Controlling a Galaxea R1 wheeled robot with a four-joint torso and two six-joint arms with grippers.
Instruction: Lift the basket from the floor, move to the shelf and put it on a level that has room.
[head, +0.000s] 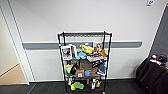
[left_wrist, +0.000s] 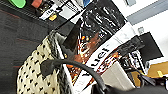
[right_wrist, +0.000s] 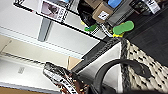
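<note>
The shelf (head: 85, 62), a black wire rack, stands straight ahead against the white wall. Its top level (head: 83, 34) is bare, while the lower tiers are crowded with toys and boxes. The cream chequered basket (left_wrist: 32, 72) hangs over the dark carpet floor (left_wrist: 17, 32), filled with glossy printed packets. One black loop handle (left_wrist: 75, 66) arches up into my left gripper (left_wrist: 102, 88), which is shut on it. On the basket's (right_wrist: 147, 60) other side, a second handle (right_wrist: 112, 66) rises into my right gripper (right_wrist: 100, 90). The rack's low tiers (right_wrist: 105, 17) are close beyond the basket.
A black-draped table (head: 155, 72) with clutter stands at the right. At the left, a doorway opens onto tan wooden flooring (head: 12, 76). A grey rail (head: 40, 45) runs along the wall behind the rack. Carpet (head: 37, 88) lies between me and the rack.
</note>
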